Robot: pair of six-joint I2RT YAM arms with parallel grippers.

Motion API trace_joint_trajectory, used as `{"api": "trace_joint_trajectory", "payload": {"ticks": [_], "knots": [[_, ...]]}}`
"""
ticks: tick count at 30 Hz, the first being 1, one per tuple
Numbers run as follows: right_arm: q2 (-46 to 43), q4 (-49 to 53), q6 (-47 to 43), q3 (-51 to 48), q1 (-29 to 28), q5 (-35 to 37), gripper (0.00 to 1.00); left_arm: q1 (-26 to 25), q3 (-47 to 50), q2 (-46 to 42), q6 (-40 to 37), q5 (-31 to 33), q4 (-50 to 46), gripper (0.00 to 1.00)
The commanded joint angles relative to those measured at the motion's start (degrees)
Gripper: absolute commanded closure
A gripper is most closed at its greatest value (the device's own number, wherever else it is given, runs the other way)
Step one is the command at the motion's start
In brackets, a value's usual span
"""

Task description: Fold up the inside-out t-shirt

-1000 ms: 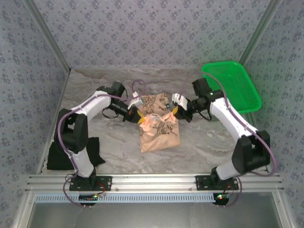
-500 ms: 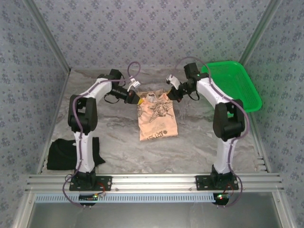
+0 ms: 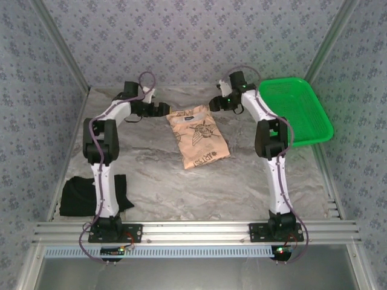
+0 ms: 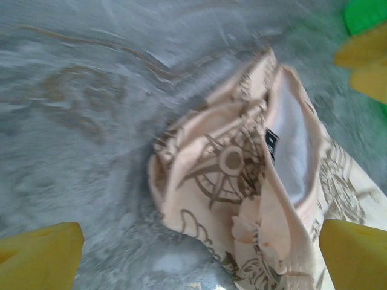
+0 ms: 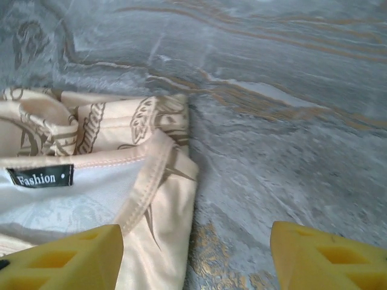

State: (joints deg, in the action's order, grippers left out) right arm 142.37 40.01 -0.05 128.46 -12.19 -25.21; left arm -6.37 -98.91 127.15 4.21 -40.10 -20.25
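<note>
Left hand [image 3: 160,109]: yellow fingers spread wide in the left wrist view, nothing pinched. Right hand [image 3: 215,104]: fingers also apart in the right wrist view, pinching nothing.

Peach-tan t-shirt with dark compass-and-ship print [image 3: 198,136] lies flat on the grey marbled counter [image 3: 145,175], centre of the top view, folded into a narrow rectangle. Collar end sits at the upper edge, right between the two hands. Left hand is just beside the upper-left corner, right hand just beside the upper-right. Neither is clearly nearer.

Long axis runs from the collar down toward the lower right, slightly tilted. Any next fold likely has to go across that axis, so the hands would need to come down the frame along the shirt's sides.

Small black neck label [image 5: 39,176] reads "Fashion", on the paler lining inside the neckline.

Green plastic basket [image 3: 296,112] is at upper right, black folded garment [image 3: 78,196] at lower left, both well apart from the shirt.

Hard to tell:
- The left wrist view is blurred.
- The hem end is cut off in both wrist views.
- Sleeves can't be made out.
- Whether the fingers touch the cloth is unclear.
</note>
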Motion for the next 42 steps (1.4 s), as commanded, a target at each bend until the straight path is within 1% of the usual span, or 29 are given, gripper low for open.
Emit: {"api": "trace_joint_trajectory", "payload": {"ticks": [1,3,5,7,9,11,12,14,17,19,21,23,26,27,29,31,33,34,35,36,37,38,39,40,41,42], "knots": [[-9.74,-2.28,6.56,-10.35,-0.43,1.07,0.33,-2.20,4.76,-8.90,9.42,8.46,10.69,0.00],[-16.47,-6.69,4.12,-19.55,-2.29,5.07,0.34,-3.08,7.05,-10.88,9.61,10.35,9.08,0.00],[-22.10,-9.00,1.33,-27.20,-4.84,8.82,0.37,-3.47,9.88,-12.47,9.06,8.36,8.34,0.01],[-26.71,-10.41,-1.24,-33.71,-7.63,11.51,0.39,-3.89,13.04,-13.93,9.46,8.12,7.81,0.01],[-29.06,-8.88,-2.27,-36.71,-9.87,13.43,0.41,-4.11,14.95,-14.54,9.02,6.60,5.87,0.00],[-30.43,-7.50,-2.07,-39.27,-12.40,14.12,0.41,-4.02,16.02,-14.96,10.95,7.62,4.33,0.00],[-31.18,-7.93,-1.22,-41.22,-13.66,14.08,0.42,-4.11,16.14,-15.23,9.18,7.58,2.76,0.01],[-32.16,-9.55,0.68,-45.39,-16.23,13.52,0.44,-4.57,16.61,-16.72,6.39,12.06,0.95,0.00],[-31.95,-11.58,2.84,-51.09,-19.51,13.15,0.48,-4.56,17.94,-19.75,5.86,16.54,1.57,0.01],[-31.45,-12.12,4.42,-54.50,-21.56,12.03,0.49,-5.19,19.05,-22.54,5.69,24.20,1.20,0.00],[-32.15,-13.57,6.10,-58.78,-24.24,11.25,0.50,-5.32,21.37,-26.16,7.52,29.49,2.79,0.01],[-33.74,-13.91,7.94,-63.26,-27.44,11.04,0.50,-5.08,23.02,-29.85,9.65,31.37,3.53,0.01],[-38.81,-14.73,12.51,-70.50,-32.66,10.90,0.50,-4.70,22.10,-33.40,15.39,33.82,-2.12,0.00],[-41.08,-15.24,14.70,-72.75,-34.82,11.04,0.50,-4.37,21.38,-34.15,18.04,34.21,-5.71,0.00],[-45.76,-15.52,18.60,-76.32,-37.84,12.73,0.46,-3.17,21.21,-34.88,19.71,30.73,-8.00,0.00],[-52.24,-15.26,20.47,-78.20,-39.22,15.64,0.43,-3.33,22.48,-35.95,19.00,25.69,-8.03,0.01],[-58.13,-14.26,20.11,-77.82,-38.56,19.42,0.38,-5.43,25.68,-38.72,18.45,24.03,-6.48,0.02],[-60.93,-14.00,18.91,-77.23,-37.59,21.55,0.36,-6.85,27.93,-40.20,16.75,22.24,-5.28,0.02],[-62.81,-14.23,17.59,-76.70,-36.12,22.13,0.32,-8.08,29.32,-41.06,14.73,20.19,-4.75,0.01],[-64.24,-14.56,14.88,-76.00,-33.40,20.22,0.27,-9.54,30.93,-41.47,11.72,17.26,-4.85,0.01],[-64.54,-15.06,12.55,-75.34,-29.36,16.68,0.22,-10.75,31.64,-41.05,8.33,14.36,-6.19,0.02],[-63.81,-14.99,10.91,-74.23,-25.25,13.03,0.22,-11.66,31.76,-40.03,5.43,12.65,-7.86,0.02],[-61.66,-14.54,8.39,-72.24,-20.37,6.52,0.27,-12.76,31.55,-38.52,2.36,10.54,-9.89,0.02],[-58.42,-13.23,5.16,-69.16,-15.11,0.76,0.34,-13.56,30.64,-36.02,-0.76,8.68,-12.22,0.03],[-55.22,-11.70,3.65,-66.54,-12.10,-2.08,0.42,-13.89,29.41,-33.70,-2.49,7.72,-13.99,0.04],[-51.14,-9.24,1.72,-62.30,-9.71,-2.03,0.43,-14.00,28.14,-30.90,-3.01,7.71,-15.61,0.07]]}}
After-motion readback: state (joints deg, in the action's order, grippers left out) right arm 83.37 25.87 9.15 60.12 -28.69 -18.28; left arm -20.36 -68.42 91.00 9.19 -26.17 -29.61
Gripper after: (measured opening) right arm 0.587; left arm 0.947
